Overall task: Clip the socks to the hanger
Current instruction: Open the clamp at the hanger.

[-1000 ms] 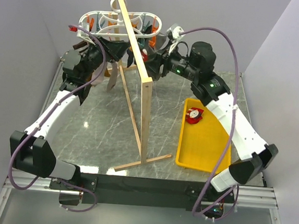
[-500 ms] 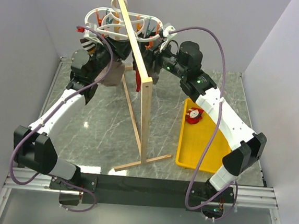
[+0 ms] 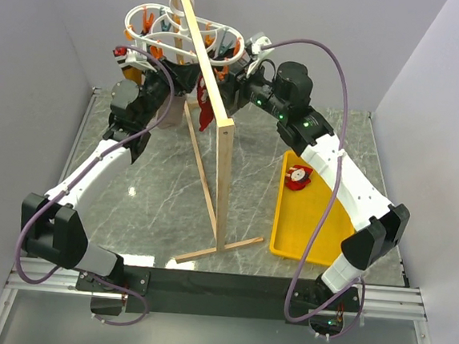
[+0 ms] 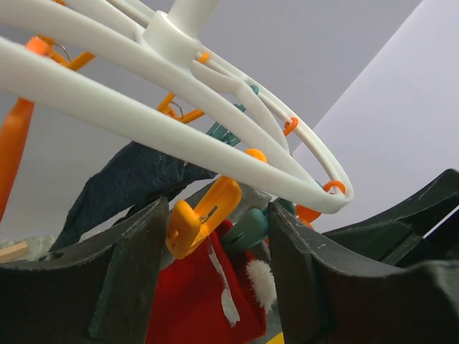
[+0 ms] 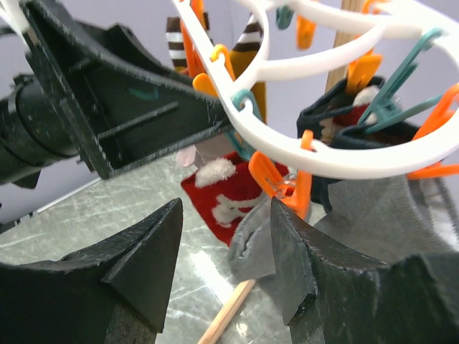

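Observation:
The white hanger [image 3: 185, 33] with orange and teal clips hangs on the wooden rack. One red sock [image 3: 205, 110] hangs from it beside the rack's post. In the left wrist view this sock [image 4: 204, 304] hangs under an orange clip [image 4: 204, 215] and a teal clip [image 4: 249, 229]; which one grips it is unclear. My left gripper [image 4: 215, 215] is open, with these clips between its fingers. My right gripper [image 5: 226, 208] is open and empty below the hanger's ring [image 5: 287, 154], facing the same sock [image 5: 233, 197]. The other red sock [image 3: 297, 176] lies on the yellow tray [image 3: 313, 228].
A grey sock [image 5: 262, 240], a dark sock [image 4: 133, 179] and mustard striped socks [image 5: 251, 43] hang from other clips. The tall wooden rack [image 3: 221, 171] stands between the arms, its foot [image 3: 219, 247] on the marble table. Grey walls close in behind and at both sides.
The hanger has swung only slightly. The red sock hanging beside the post has shifted left. Both grippers have shifted with the hanger.

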Robot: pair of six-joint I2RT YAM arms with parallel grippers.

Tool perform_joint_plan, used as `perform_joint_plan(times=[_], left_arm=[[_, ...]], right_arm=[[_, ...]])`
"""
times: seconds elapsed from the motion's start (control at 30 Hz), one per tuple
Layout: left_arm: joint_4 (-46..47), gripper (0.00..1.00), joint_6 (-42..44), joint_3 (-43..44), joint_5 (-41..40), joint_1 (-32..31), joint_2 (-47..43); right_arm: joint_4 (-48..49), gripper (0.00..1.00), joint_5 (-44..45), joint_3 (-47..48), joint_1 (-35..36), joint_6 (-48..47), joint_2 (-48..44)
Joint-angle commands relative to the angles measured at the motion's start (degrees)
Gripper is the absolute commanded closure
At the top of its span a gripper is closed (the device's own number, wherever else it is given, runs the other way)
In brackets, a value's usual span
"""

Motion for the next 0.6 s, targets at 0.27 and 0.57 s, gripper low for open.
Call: perform_joint_plan(times=[0.27,0.57], left_arm=[[5.3,0.37,2.3,-4.0,-1.4,1.6,-5.2],[9.9,0.40,4.3,-4.5,6.2,3.5,-3.9]], right_arm=[[1.6,0.41,0.2,3.6,0.4,-0.9,1.0],[3.2,0.42,-2.0,3.3,0.3,-0.6,1.0]])
